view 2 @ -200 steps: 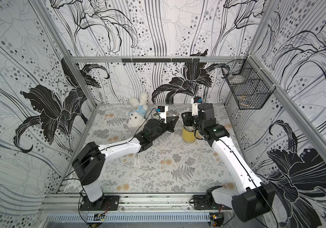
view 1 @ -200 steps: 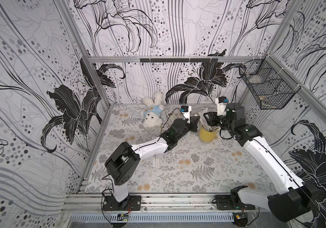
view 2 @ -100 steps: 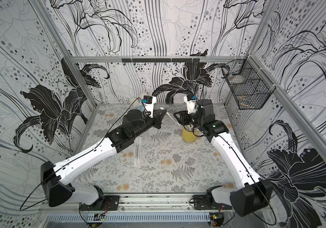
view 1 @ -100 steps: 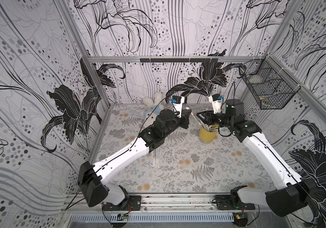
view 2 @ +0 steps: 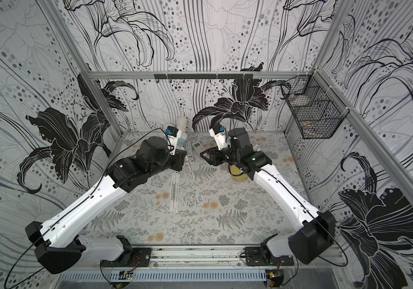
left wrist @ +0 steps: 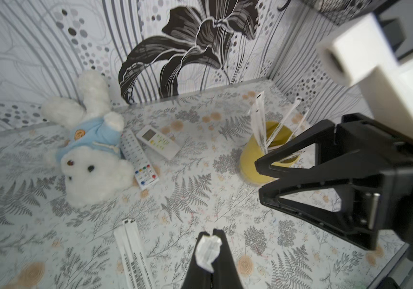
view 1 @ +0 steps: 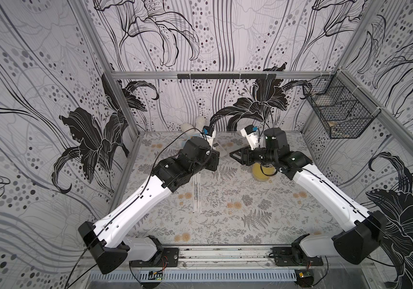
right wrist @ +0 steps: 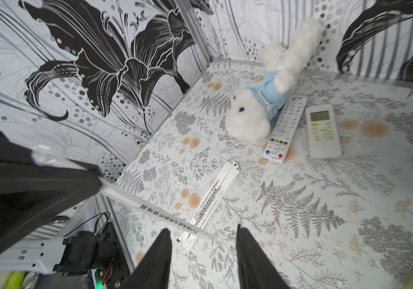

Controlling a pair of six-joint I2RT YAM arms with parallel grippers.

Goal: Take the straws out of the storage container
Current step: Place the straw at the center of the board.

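Fern-print table [view 1: 225, 225]: my left gripper [left wrist: 211, 235] was clamped on a straw [right wrist: 150, 209], apparently to carry it clear of the cup [left wrist: 250, 162], while my right gripper [right wrist: 202, 229] held its jaws apart.

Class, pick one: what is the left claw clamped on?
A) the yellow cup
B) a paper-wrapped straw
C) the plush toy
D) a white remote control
B: in the left wrist view the left claw is shut on the crumpled end of a white paper-wrapped straw.

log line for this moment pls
left hand: shut on one straw | right hand: open, empty | yellow cup: straws inside | table: loose straws lying flat
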